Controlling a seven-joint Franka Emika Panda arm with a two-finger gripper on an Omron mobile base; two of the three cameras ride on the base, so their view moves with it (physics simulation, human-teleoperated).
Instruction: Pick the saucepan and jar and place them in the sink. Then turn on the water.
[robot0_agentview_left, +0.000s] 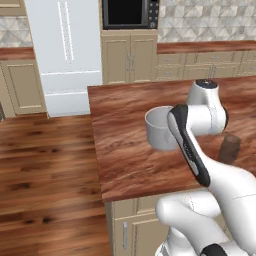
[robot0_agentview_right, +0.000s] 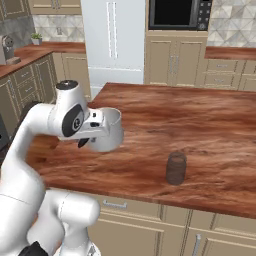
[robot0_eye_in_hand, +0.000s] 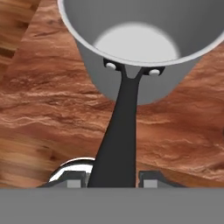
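— Starting from the left of the wooden island counter (robot0_agentview_left: 130, 165), what's around it?

— Open wood floor (robot0_agentview_left: 45, 170) runs along the counter's left edge. Beyond the counter's far edge stand a tall white fridge (robot0_agentview_left: 62, 50), then beige cabinets (robot0_agentview_left: 129, 57) with a black built-in oven (robot0_agentview_left: 130, 12) above them, then a run of drawers under a second reddish worktop.

— And on the counter itself?

— Near its left edge is the silver-grey straight-walled metal saucepan (robot0_agentview_left: 159, 127), upright. In the hand view its thin black stick handle (robot0_eye_in_hand: 117, 135) runs straight back between the two dark fingertips of the gripper (robot0_eye_in_hand: 114, 177), and the jaws look clamped on that handle. Whether the pan's base still touches the counter I cannot tell.

— Anything in the way?

— The robot's own white arm crosses in front of the pan in the left base view. To the right of the pan, well apart from it, stands the small translucent brownish-grey glass jar (robot0_agentview_right: 176, 168), upright, nearer the counter's front edge. Nothing lies between the two.

— Room to move?

— Bare wood to the far side of the pan and all across the counter's right half behind the jar. The pan sits close to the counter's left edge, with floor beyond.
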